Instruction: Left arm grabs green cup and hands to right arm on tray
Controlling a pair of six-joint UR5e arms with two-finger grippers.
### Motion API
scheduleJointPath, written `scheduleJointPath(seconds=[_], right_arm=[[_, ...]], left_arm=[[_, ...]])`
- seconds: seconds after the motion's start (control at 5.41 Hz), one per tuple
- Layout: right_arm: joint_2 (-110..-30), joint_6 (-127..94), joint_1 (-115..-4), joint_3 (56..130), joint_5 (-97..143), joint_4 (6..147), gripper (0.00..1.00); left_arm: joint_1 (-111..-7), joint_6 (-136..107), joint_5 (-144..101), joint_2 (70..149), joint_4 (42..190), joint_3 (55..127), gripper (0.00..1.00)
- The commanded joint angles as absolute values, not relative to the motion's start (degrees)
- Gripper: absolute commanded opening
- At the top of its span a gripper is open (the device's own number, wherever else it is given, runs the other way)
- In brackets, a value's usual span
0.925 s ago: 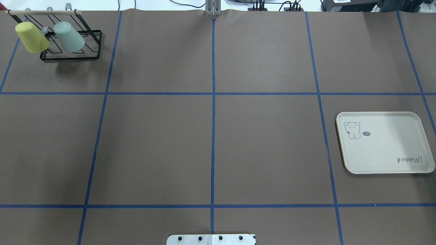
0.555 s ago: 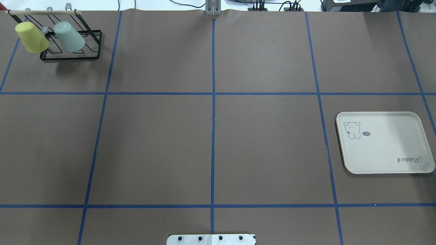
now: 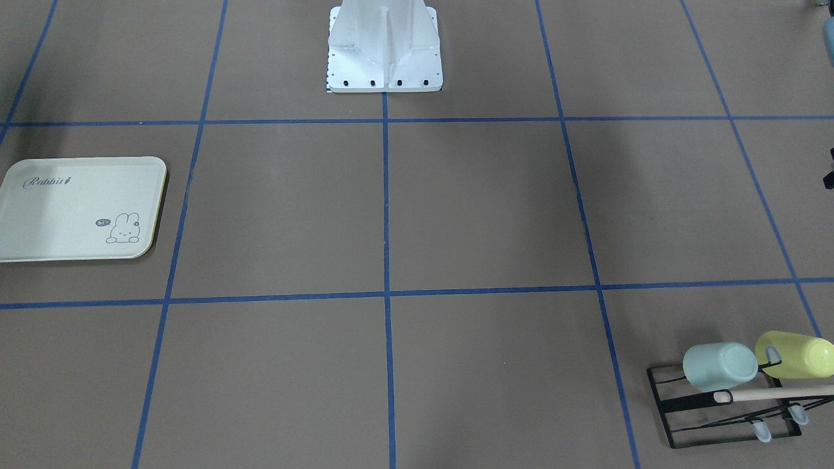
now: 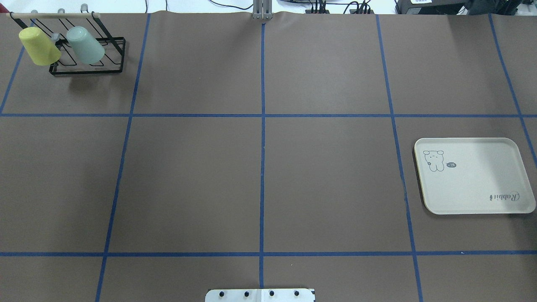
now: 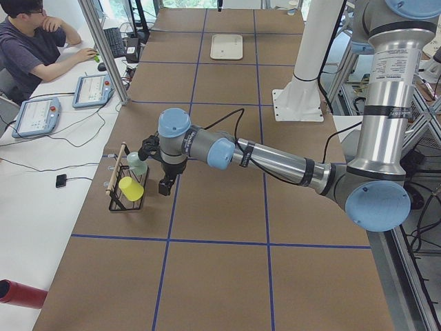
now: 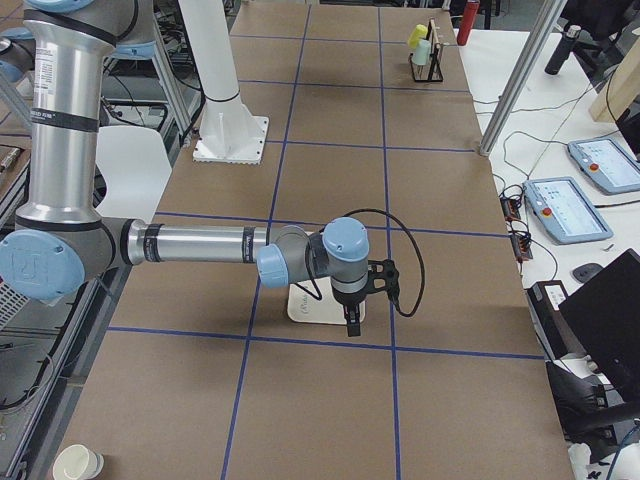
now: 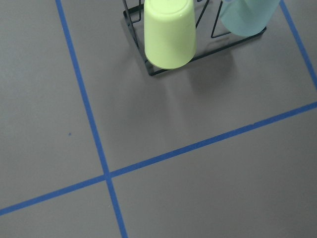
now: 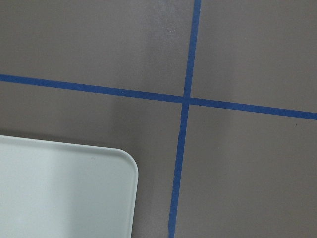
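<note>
Nothing is shifting since the earlier overhead look: the green cup (image 4: 86, 45) is resting tilted on the rack (image 4: 110, 56), well apart from the tray (image 4: 474, 188). We are judging it light, stiff and slick, best pinched across its sidewall. The left gripper (image 5: 165, 187) is hovering nearby; it is fully open.

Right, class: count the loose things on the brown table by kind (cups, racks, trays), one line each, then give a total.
Cups: 3, the green cup, the yellow-green cup and the white cup
Racks: 1, the black wire rack
Trays: 1, the tray
Total: 5
</note>
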State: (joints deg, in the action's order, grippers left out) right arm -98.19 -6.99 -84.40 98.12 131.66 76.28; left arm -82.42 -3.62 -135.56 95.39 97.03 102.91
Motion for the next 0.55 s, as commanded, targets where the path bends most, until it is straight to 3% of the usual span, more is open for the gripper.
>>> scheduleJointPath(seconds=[0.0,0.37], right_arm=[[-98.2,-6.7,-84.4,97.9,131.7,76.2,1.00],[-98.1,-6.8,-84.3,97.9,131.7,76.2,1.00]], left_arm=[[-77.9,-13.6,-138.0,100.7,98.5,104.4,1.00],[-76.6,-21.2,-137.0,108.7,104.2,102.4,1.00]])
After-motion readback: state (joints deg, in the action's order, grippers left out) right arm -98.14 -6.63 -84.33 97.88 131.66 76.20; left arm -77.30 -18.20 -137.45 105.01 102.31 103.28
